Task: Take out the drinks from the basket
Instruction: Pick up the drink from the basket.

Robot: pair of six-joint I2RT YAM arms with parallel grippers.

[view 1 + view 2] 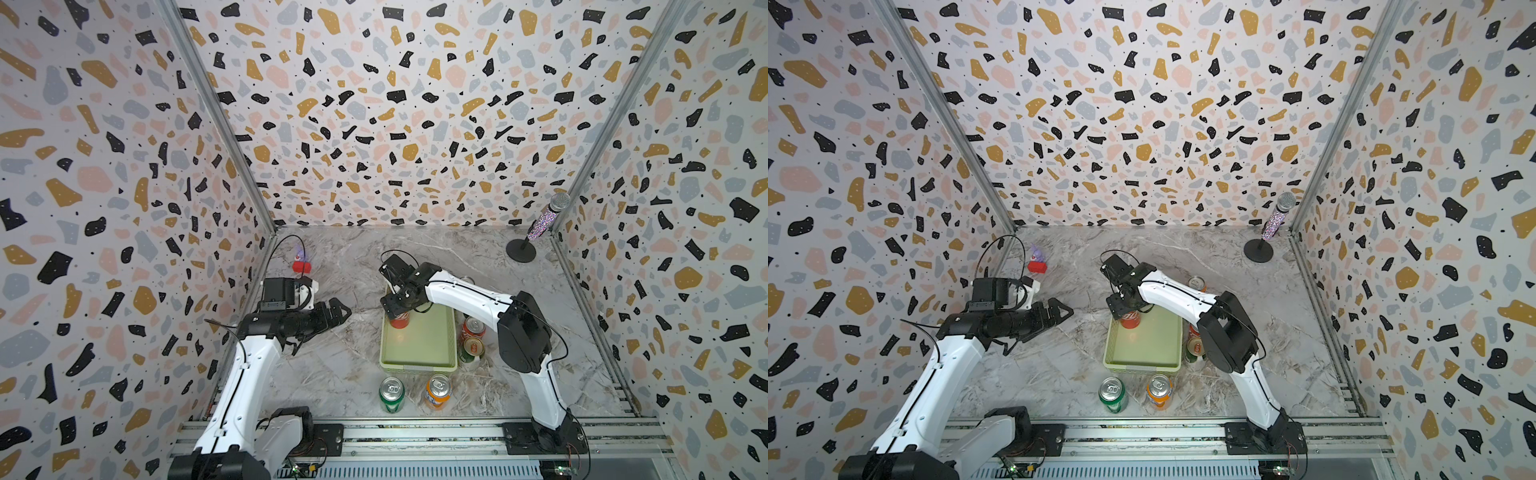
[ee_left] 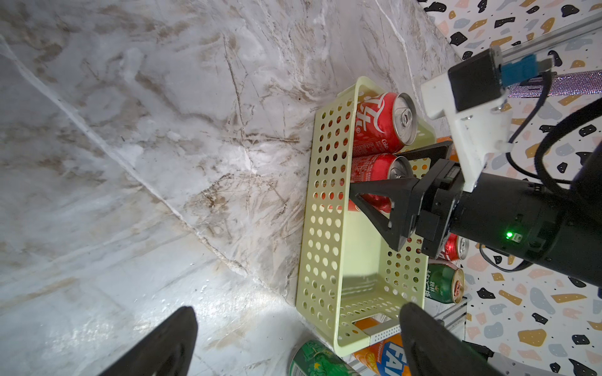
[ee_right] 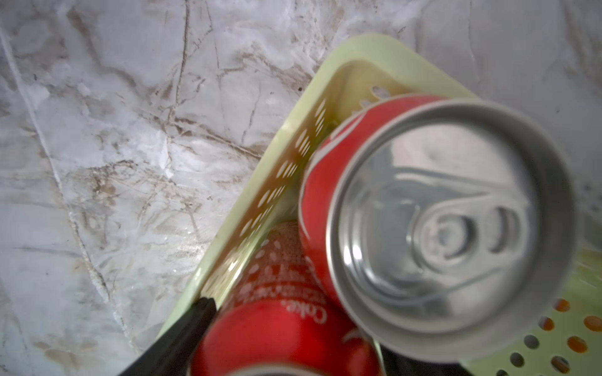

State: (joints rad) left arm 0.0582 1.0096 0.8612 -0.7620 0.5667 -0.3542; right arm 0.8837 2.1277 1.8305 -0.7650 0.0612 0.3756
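The basket (image 1: 419, 366) sits mid-table (image 1: 332, 374); at its far end the right gripper (image 1: 398, 314) is down over a red can (image 2: 371, 172), one finger on each side, though whether it actually pinches I cannot tell; a second red can (image 2: 381, 123) stands just beyond; the left gripper (image 1: 338, 313) hovers spread wide beside the basket; a green can (image 1: 392, 392) and an orange can (image 1: 437, 390) stand out in front.
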